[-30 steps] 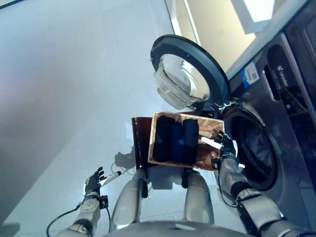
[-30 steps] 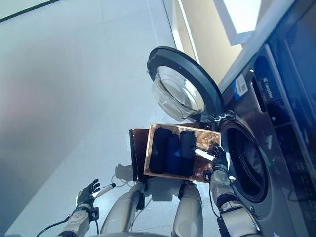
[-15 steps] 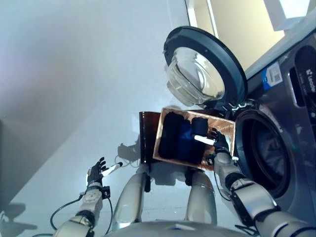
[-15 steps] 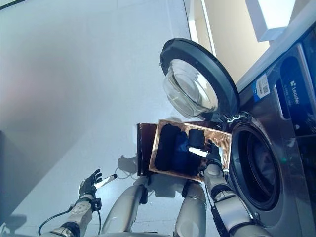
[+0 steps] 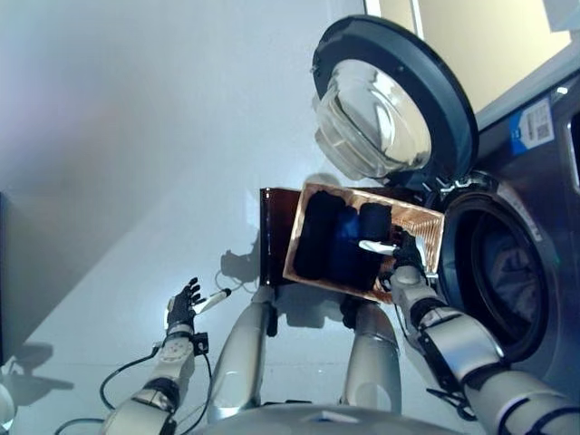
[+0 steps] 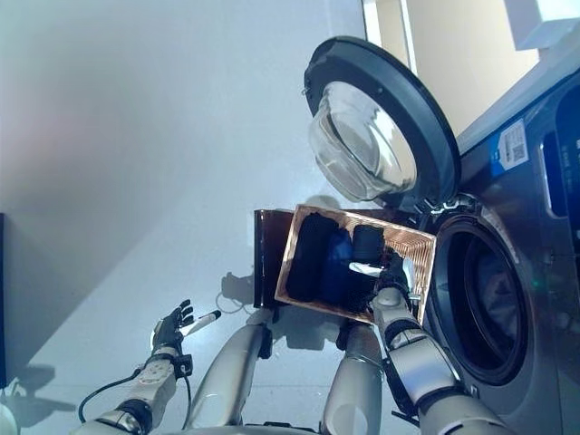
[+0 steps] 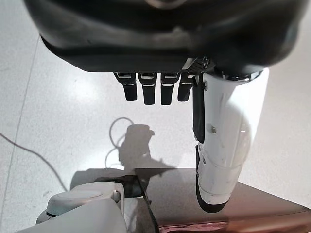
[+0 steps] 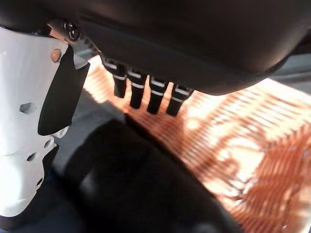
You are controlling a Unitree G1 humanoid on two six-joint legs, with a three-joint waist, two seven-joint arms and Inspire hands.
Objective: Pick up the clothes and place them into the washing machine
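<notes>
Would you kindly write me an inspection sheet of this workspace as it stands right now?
Surface: pale grey glossy floor; a copper-coloured ribbed basket stands on a dark brown stand before the machine.
Job's things: dark rolled clothes lie in the basket; the grey front-loading washing machine has its round glass door swung open.
Clutter: a dark brown stand under the basket.
Robot hands: right robot hand open, over the clothes; left robot hand open, idle above the floor.
Cables: nothing seen apart from the robot's own.
Surroundings: a cream wall behind the machine.
</notes>
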